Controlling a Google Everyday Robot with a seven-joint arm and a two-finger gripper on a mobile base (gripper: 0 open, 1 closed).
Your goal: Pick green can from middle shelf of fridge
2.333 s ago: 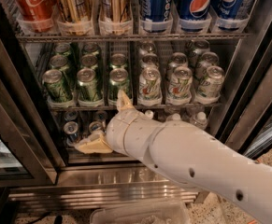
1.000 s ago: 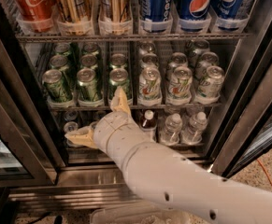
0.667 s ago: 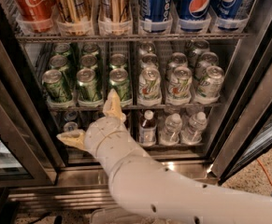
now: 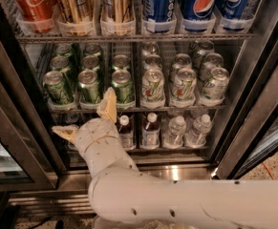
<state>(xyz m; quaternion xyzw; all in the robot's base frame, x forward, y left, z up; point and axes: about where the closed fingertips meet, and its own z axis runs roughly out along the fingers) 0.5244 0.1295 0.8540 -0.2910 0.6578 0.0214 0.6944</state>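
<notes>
Several green cans stand in three lanes on the left half of the middle shelf; the front ones are the left can, the middle can and the right can. White cans fill the right half. My gripper is open and empty, in front of the fridge, just below the front green cans. One tan finger points up to the shelf edge between the middle and right green cans. The other finger points left, lower down. My white arm enters from the lower right.
The rack above holds red, gold and blue cans. The rack below holds small bottles, partly hidden by my wrist. Dark door edges stand at left and right. A ribbed steel base lies below.
My arm and gripper have swung to the left, from below the right green lane to below the left and middle lanes. The fingers have stayed spread. The cans have not moved.
</notes>
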